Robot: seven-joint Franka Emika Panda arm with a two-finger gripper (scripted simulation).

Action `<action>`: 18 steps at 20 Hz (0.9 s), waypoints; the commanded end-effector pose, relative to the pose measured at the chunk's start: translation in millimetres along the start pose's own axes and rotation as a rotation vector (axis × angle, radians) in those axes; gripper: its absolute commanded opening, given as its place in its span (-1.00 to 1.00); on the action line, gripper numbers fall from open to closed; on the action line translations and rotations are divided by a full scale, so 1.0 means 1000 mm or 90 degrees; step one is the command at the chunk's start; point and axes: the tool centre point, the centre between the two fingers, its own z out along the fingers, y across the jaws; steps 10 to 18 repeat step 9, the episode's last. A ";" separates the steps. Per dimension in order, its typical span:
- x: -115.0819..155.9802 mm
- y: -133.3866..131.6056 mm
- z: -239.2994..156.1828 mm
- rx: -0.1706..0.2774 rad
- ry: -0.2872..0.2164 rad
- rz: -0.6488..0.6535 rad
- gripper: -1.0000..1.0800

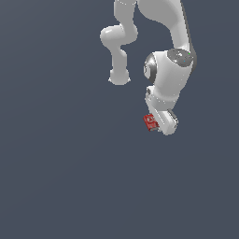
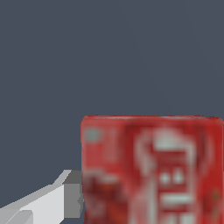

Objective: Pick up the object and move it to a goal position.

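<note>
Wrist view, nearest first: you see the red box [image 2: 151, 170] filling the lower part of the frame, close to the lens, its whitish lettering blurred but facing the camera. One pale finger [image 2: 65, 199] of the gripper meets the box at its edge; the opposite finger lies outside the frame, so you cannot confirm from this view alone that both sides are clamped. Beyond the box there is only the flat grey-blue ground, with no goal marker visible.

Exterior view, farther off: you see the gripper [image 1: 161, 123] at the end of the white arm [image 1: 170, 70], pointing downward, with the box [image 1: 150, 122] showing at its tip on the exterior view's left side. The box sits directly against the fingers, not apart from them, and reads as small beside the hand. Taken together, the two views suggest the fingers are closed around the box, though whether it is lifted off the ground or resting on it cannot be told, since no shadow or contact line shows.

The relation that matters to you: the box lies between the fingers, right at the tip of the hand, its broad lettered face turned toward the wrist camera. In which direction the goal lies cannot be judged from these views.
</note>
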 end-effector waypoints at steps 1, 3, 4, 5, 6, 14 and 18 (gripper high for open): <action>-0.015 0.000 -0.010 -0.001 0.001 0.001 -1.00; -0.024 0.000 -0.016 -0.001 0.001 0.001 -1.00; -0.028 -0.001 -0.018 -0.001 0.001 0.001 -1.00; -0.031 -0.001 -0.020 -0.001 0.001 0.001 -1.00; -0.033 -0.001 -0.022 -0.001 0.001 0.001 -1.00; -0.036 -0.001 -0.024 -0.001 0.001 0.001 -1.00; -0.036 -0.001 -0.024 -0.001 0.001 0.001 -1.00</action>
